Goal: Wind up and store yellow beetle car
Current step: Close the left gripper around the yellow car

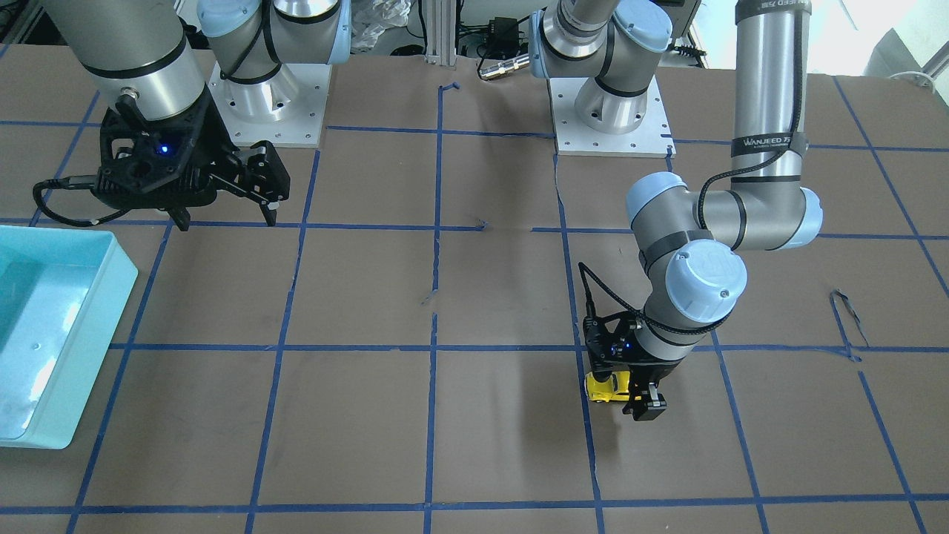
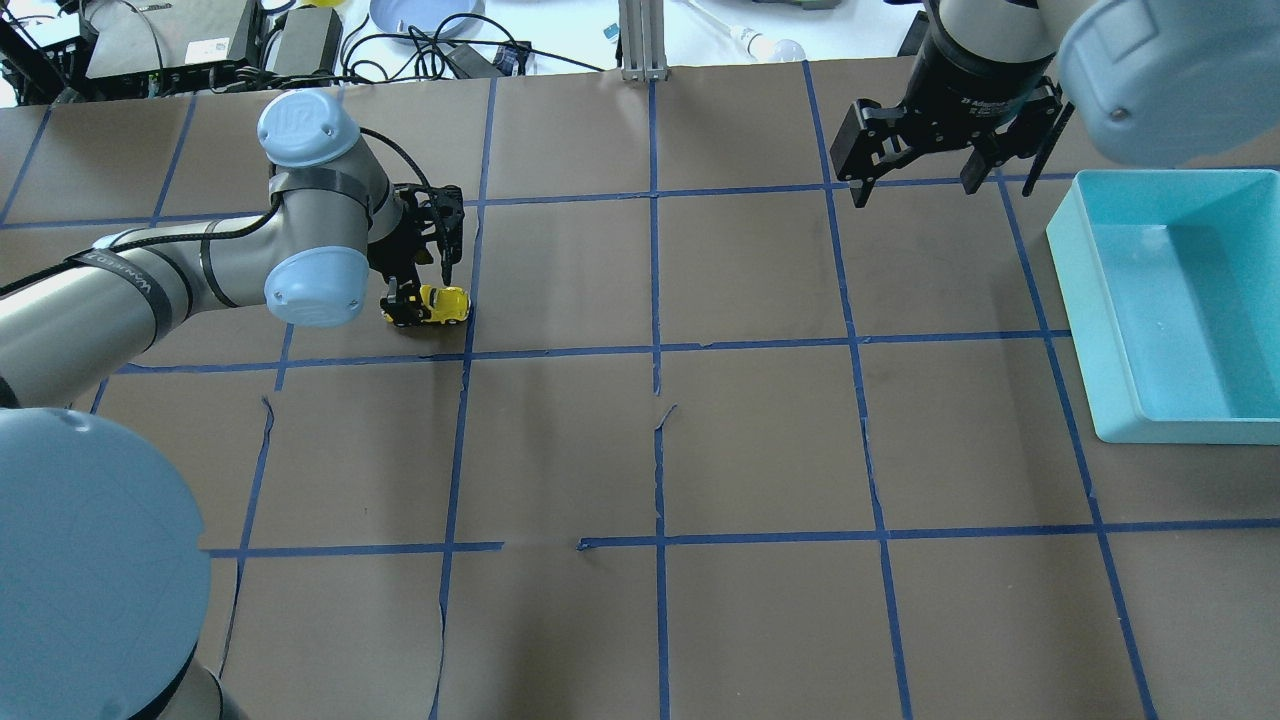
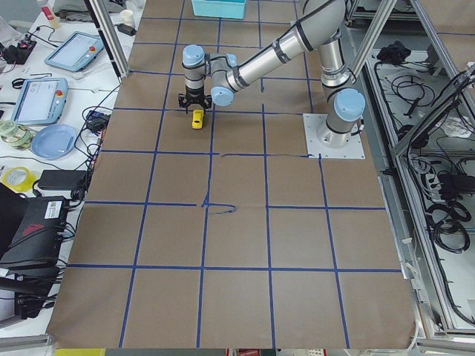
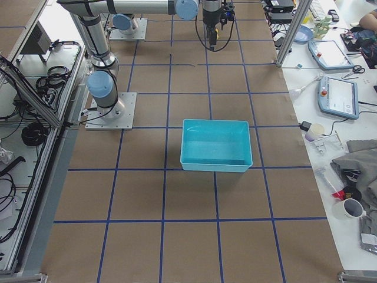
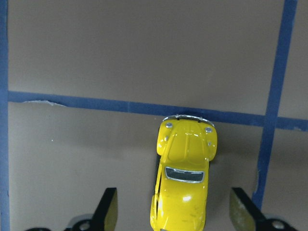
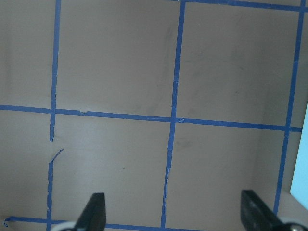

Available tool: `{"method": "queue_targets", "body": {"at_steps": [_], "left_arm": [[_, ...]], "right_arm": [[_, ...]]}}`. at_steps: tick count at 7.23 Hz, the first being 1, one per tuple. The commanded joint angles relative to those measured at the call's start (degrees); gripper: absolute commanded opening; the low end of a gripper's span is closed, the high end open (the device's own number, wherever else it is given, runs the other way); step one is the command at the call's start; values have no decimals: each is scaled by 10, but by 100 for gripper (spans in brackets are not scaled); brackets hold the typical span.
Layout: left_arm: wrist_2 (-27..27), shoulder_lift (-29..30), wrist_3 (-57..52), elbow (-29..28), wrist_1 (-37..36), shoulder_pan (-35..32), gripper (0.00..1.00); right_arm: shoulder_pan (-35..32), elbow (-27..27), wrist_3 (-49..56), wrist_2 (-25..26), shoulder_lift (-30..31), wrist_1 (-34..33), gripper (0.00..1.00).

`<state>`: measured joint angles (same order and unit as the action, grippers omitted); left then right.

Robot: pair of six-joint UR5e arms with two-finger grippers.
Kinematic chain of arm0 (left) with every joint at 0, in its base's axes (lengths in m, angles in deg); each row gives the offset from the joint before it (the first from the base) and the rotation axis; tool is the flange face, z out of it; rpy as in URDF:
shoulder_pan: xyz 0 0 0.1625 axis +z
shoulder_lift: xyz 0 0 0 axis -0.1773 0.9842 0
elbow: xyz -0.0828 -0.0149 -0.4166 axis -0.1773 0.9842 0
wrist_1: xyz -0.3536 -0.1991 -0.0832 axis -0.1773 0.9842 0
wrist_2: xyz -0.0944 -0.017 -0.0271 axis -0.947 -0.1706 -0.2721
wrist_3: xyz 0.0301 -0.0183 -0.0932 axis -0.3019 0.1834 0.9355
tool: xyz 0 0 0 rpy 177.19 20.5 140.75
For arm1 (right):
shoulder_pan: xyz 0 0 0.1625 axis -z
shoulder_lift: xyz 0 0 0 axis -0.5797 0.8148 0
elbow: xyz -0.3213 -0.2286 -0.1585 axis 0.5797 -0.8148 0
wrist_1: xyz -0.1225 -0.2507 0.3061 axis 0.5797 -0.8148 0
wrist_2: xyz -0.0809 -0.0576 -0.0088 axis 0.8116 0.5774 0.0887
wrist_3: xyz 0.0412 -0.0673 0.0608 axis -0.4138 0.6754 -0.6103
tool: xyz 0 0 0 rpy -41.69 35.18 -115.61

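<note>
The yellow beetle car (image 5: 185, 183) stands on the brown table paper, its nose at a blue tape line. It also shows in the overhead view (image 2: 440, 305), the front view (image 1: 604, 387) and the left side view (image 3: 197, 119). My left gripper (image 5: 174, 214) is lowered over the car's rear and open; its fingers (image 5: 108, 211) stand on either side of the car with gaps. It also shows in the overhead view (image 2: 425, 288). My right gripper (image 2: 915, 190) is open and empty above the table, near the teal bin (image 2: 1075, 290).
The teal bin (image 1: 111, 267) is open-topped and sits at the table's end on my right side; it also shows in the right side view (image 4: 215, 162). Blue tape lines grid the brown paper. Both arm bases (image 1: 608, 111) stand at the table's robot side.
</note>
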<state>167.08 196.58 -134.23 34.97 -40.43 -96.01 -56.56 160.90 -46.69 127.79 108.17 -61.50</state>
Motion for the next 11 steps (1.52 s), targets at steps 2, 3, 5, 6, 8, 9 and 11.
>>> {"method": "queue_targets", "body": {"at_steps": [2, 3, 5, 6, 8, 9, 11], "left_arm": [[4, 10, -2, -6, -4, 1, 71], [4, 12, -3, -8, -2, 1, 60], [4, 12, -1, -2, -2, 1, 53], [4, 7, 5, -3, 7, 1, 53], [1, 7, 3, -7, 23, 2, 41], [1, 7, -2, -8, 23, 9, 30], [-6, 7, -17, -1, 25, 40, 22]], "right_arm": [[0, -1, 0, 0, 0, 0, 100], [-1, -1, 0, 0, 0, 0, 100], [-1, -1, 0, 0, 0, 0, 100], [-1, -1, 0, 0, 0, 0, 100], [-1, 0, -1, 0, 0, 0, 100], [-1, 0, -1, 0, 0, 0, 100], [-2, -1, -1, 0, 0, 0, 100]]}}
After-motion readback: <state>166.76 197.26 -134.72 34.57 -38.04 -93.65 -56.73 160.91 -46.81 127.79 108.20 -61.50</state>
